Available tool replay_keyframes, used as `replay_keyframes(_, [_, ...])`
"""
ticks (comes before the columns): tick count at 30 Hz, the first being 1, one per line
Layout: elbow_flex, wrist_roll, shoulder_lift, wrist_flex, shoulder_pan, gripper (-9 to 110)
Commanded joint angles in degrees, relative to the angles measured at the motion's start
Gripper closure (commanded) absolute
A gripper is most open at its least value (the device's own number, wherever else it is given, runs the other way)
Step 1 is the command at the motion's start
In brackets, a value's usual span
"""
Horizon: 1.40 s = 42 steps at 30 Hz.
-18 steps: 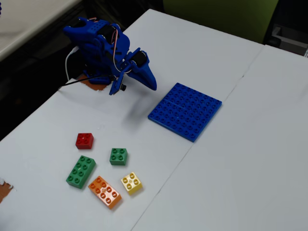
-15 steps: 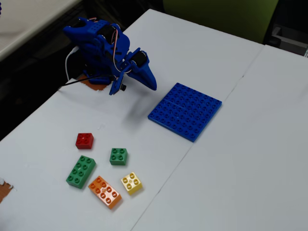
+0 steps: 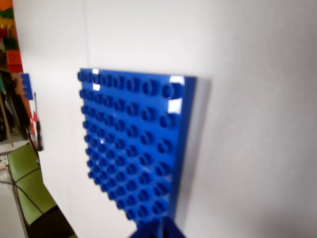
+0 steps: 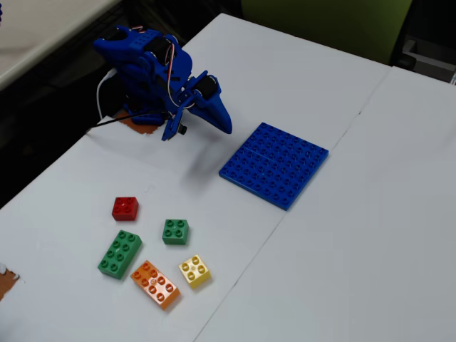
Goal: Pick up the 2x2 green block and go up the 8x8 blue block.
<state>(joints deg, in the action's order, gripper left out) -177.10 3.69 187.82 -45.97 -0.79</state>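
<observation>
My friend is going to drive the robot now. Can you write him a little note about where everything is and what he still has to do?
Gripper: holds nothing, jaws look shut, folded near the arm's base, pointing toward the baseplate.
Small square green plastic brick with four studs: on the white table, untouched, among the red, yellow, orange and longer green bricks.
Large flat blue studded baseplate: bare, to the right in the fixed view.
Done: nothing yet.
Left: grab the small green brick, carry it onto the baseplate.
</observation>
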Motion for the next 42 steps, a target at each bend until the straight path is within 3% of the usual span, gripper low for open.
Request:
replay_keyframes(1, [-0.6, -0.4, 2.4, 1.0, -0.3, 101])
replay_keyframes(17, [-0.6, 1.1, 2.4, 0.9, 0.6, 101])
replay_keyframes(19, [-3.0, 23.1, 2.4, 4.2, 1.6, 101])
replay_keyframes(20, [-3.1, 24.8, 2.4, 5.3, 1.4, 101])
replay_keyframes(23, [-1.4, 46.5, 2.4, 0.6, 0.9, 101])
replay_keyframes(29, [5.7, 79.5, 2.4, -11.5, -0.4, 101])
replay_keyframes(32, [10.8, 85.7, 2.4, -17.8, -1.3, 101])
replay_keyframes(42, [20.7, 85.0, 2.5, -31.2, 0.6, 101])
